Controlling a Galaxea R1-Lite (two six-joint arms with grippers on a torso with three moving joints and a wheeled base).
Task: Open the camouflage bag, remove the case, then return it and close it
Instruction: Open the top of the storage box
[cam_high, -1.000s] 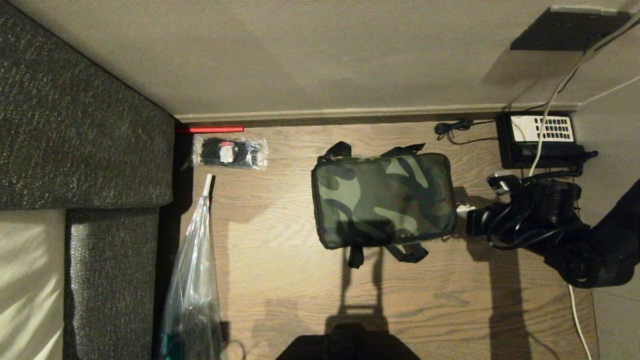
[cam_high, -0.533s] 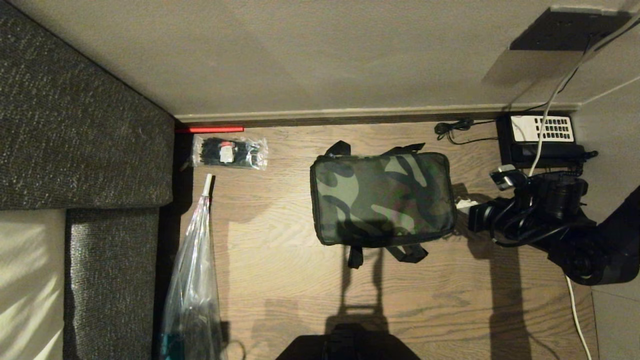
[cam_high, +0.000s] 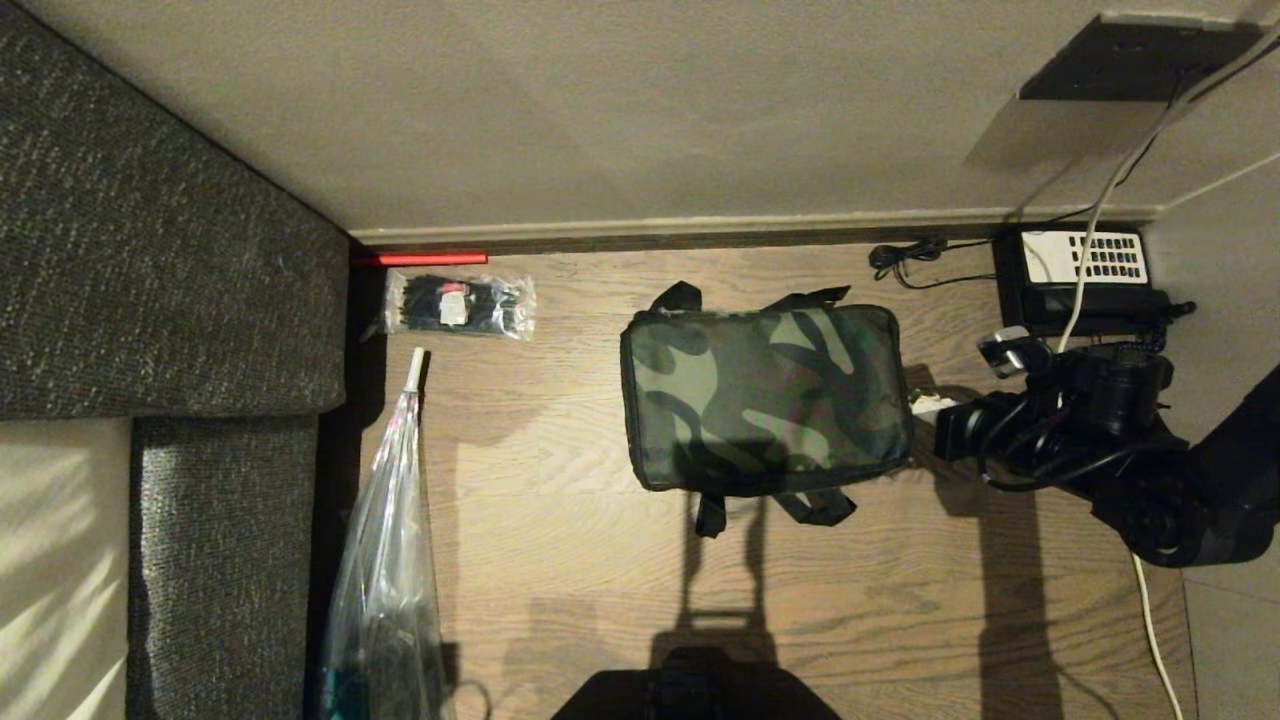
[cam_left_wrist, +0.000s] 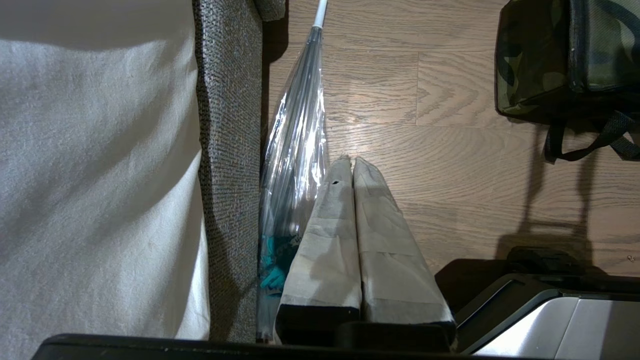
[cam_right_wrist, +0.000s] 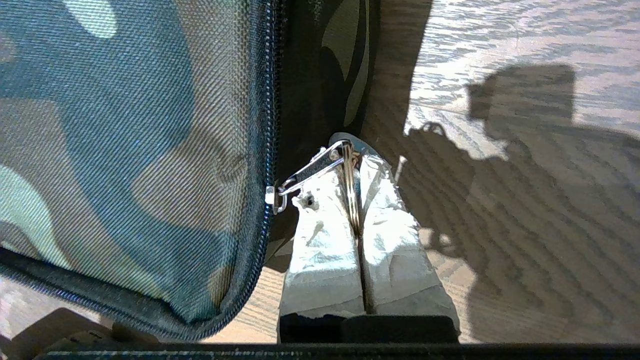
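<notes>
The camouflage bag (cam_high: 765, 400) lies zipped shut on the wooden floor, with its black straps sticking out at the far and near sides. My right gripper (cam_high: 925, 407) is at the bag's right end. In the right wrist view this gripper (cam_right_wrist: 354, 155) is shut on a metal ring (cam_right_wrist: 351, 190) that hangs from the zipper pull (cam_right_wrist: 307, 172) on the bag's zipper line (cam_right_wrist: 262, 150). The case is hidden. My left gripper (cam_left_wrist: 348, 162) hangs parked over the floor near the sofa, shut and empty.
A black telephone (cam_high: 1085, 275) with a white keypad sits by the wall at the right, with cables (cam_high: 905, 258) beside it. A clear packet of black items (cam_high: 460, 303) and a long clear plastic sleeve (cam_high: 385, 560) lie left of the bag, along the grey sofa (cam_high: 150, 250).
My right gripper, still on the ring, has crept slightly toward the wall along the bag's right end. The bag has stayed in the same place.
</notes>
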